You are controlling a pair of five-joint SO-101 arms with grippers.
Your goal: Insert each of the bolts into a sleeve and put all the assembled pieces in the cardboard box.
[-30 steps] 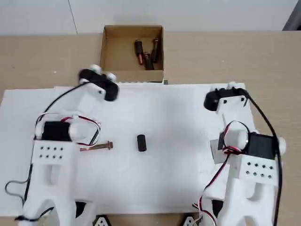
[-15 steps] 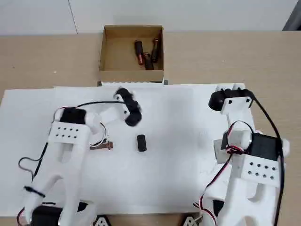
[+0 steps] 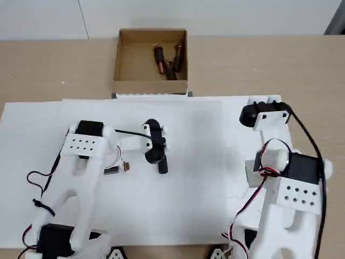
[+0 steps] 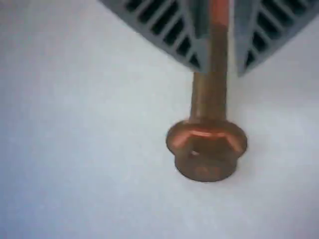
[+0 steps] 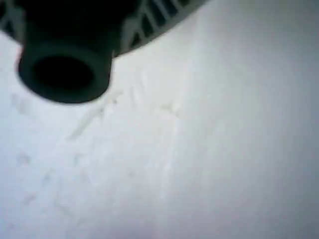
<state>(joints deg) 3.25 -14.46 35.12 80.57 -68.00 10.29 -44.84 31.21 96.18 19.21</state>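
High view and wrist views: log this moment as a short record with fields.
left gripper: open around the shank of a copper-coloured flanged bolt
right gripper: shut on a black cylindrical sleeve
loose part: second black sleeve lying on the white paper sheet, apart from the bolt
container: brown cardboard box beyond the sheet's far edge
in the box: several assembled bolt-and-sleeve pieces

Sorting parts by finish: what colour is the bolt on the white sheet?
The bolt is shiny copper-orange; left wrist view shows it best.
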